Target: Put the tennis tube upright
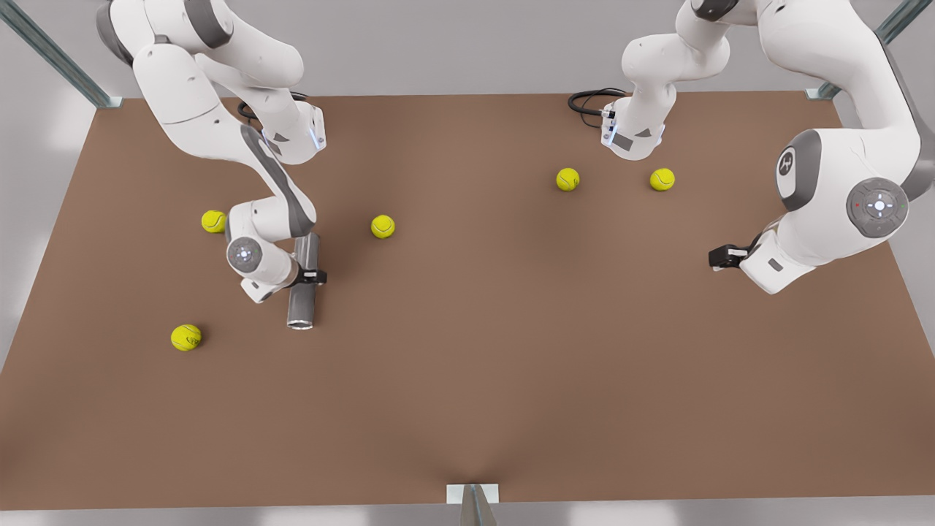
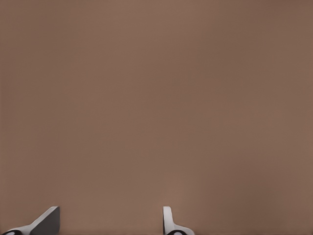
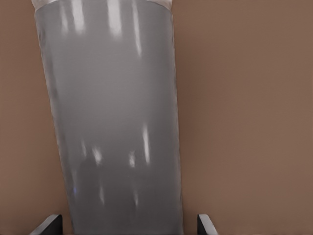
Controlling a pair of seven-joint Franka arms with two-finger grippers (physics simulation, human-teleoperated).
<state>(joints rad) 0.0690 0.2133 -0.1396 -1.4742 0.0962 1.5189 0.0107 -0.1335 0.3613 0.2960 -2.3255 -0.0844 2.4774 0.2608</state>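
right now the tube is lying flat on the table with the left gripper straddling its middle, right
Not quite: it is the right gripper that straddles the tennis tube, as the right wrist view shows. The tube does lie flat on the table. The left gripper waits over bare table.

5 tennis balls (image 1: 383, 226), 1 tennis tube (image 1: 302, 299), 2 arms

Brown counter (image 1: 511, 380) spreads wide and flat across the front view. Five yellow-green tennis balls sit on it. One ball (image 1: 213, 221) lies far over on the front view's left, another ball (image 1: 383, 226) sits level with it toward the middle. A third ball (image 1: 186, 337) rests alone, nearer the camera, on the left. Over on the right half, a pair: one ball (image 1: 567, 179) and its neighbour (image 1: 662, 179), side by side but apart. A black cable (image 1: 588, 100) loops at the counter's far edge. Grey metal frame posts (image 1: 55, 55) stand at the far corners, and a bracket (image 1: 472, 495) sits mid near edge.
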